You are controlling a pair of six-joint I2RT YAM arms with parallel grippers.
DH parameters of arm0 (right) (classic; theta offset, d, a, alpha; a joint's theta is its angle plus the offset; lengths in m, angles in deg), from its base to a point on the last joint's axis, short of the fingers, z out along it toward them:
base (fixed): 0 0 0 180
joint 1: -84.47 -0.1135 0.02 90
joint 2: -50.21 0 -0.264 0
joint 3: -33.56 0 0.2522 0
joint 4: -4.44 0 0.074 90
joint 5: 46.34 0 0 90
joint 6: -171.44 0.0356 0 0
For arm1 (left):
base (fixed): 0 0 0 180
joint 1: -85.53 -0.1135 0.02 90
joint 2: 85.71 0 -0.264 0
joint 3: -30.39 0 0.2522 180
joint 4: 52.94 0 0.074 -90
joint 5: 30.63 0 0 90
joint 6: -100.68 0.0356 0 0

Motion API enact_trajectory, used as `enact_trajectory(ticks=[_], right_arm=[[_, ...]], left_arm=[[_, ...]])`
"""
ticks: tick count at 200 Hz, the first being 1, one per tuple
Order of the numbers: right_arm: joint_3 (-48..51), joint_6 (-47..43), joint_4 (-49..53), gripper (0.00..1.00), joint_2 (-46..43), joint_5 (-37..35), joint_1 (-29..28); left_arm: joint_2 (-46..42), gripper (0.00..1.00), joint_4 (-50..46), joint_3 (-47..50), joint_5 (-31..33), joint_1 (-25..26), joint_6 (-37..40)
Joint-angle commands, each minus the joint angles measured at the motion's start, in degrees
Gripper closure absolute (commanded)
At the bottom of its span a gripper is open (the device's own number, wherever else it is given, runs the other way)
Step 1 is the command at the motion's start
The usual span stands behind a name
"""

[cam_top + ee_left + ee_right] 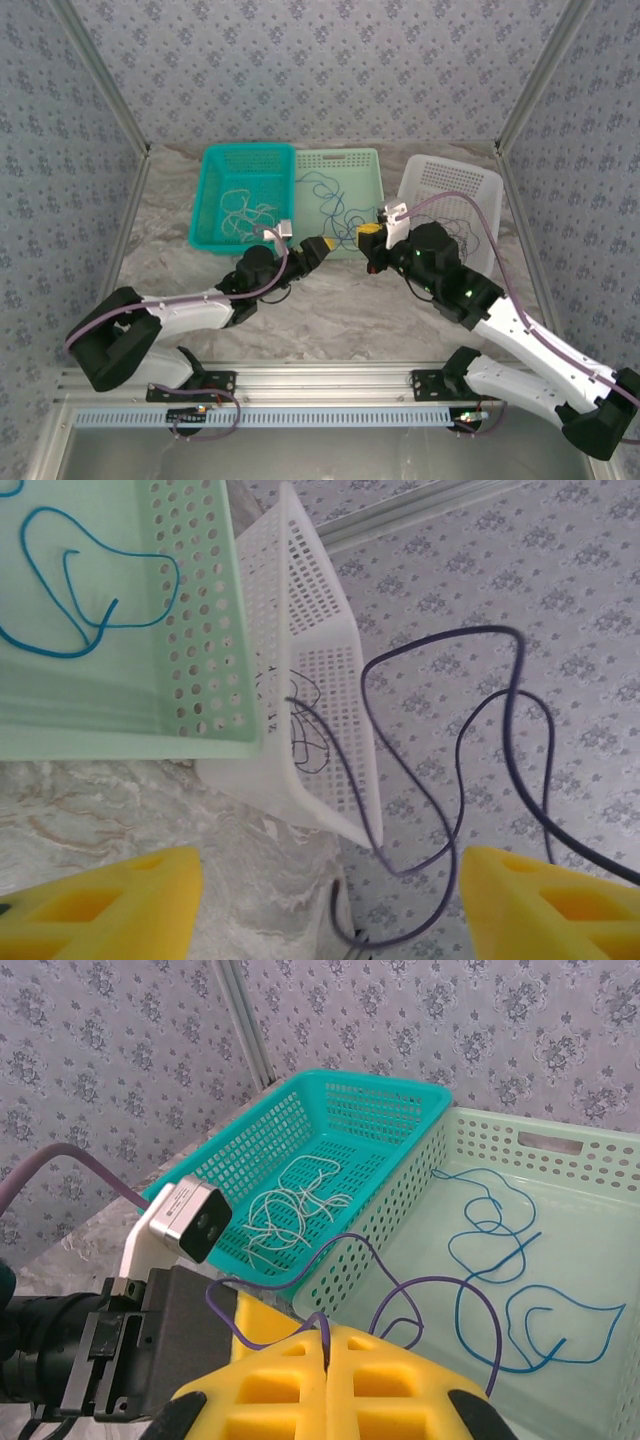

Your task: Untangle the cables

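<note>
Far left, the teal basket point(205, 195) holds the whitish-cream cable point(245, 210), heaped in loose curls on its floor and clear of the others.

Next is my left gripper point(322, 246), hovering at the near edge of the baskets. Its wrist camera shows the yellow fingers point(100, 900) spread wide apart with a strand of dark purple cable between them.

The mint basket point(340, 155) comes after that, with the blue cable point(335, 207) sprawled in open loops across its floor.

Then there's my right gripper point(370, 233). In its own camera the jaws are pressed together and pinch the dark purple cable point(480, 630) right at the seam. That cable rises off the pinch in slack arcs, and from the left wrist I see it hanging in the air in front of the white basket point(470, 185). Thin dark strands sit inside that basket too, though I can't tell whether they belong to the same cable.

As for handling, these wires look featherweight but springy, so they'll droop and swing yet hold some shape. They're thin enough to slip out of a loose pinch. I reckon the place to take hold is a free span of purple just beside the right-hand pinch, well away from any crossing. I'd draw it out gently so no loop cinches into a knot.
</note>
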Motion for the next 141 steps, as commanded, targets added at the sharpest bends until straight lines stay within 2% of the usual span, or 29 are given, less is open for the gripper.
enact_trajectory(ticks=[1,48,81,94,141], right_arm=[[0.6,0.1,-2.9,1.00,-0.2,-1.4,-0.6],[1.6,1.7,-3.9,1.00,-0.7,-1.1,-1.0],[2.1,2.5,-2.0,1.00,-1.3,-1.9,-1.1],[2.1,2.9,0.0,1.00,-1.7,-3.0,-0.9],[2.4,4.0,4.8,1.00,-1.4,-1.9,-0.2]], left_arm=[[1.3,0.38,3.8,-2.7,0.6,0.4,-1.1],[3.5,0.68,4.7,-3.4,1.1,0.4,-1.4],[1.9,0.87,3.7,-1.8,3.4,-0.3,0.4],[-0.2,1.00,1.7,-1.0,4.5,-1.0,1.6],[-11.3,1.00,-13.1,-1.5,8.0,-3.7,9.9]])
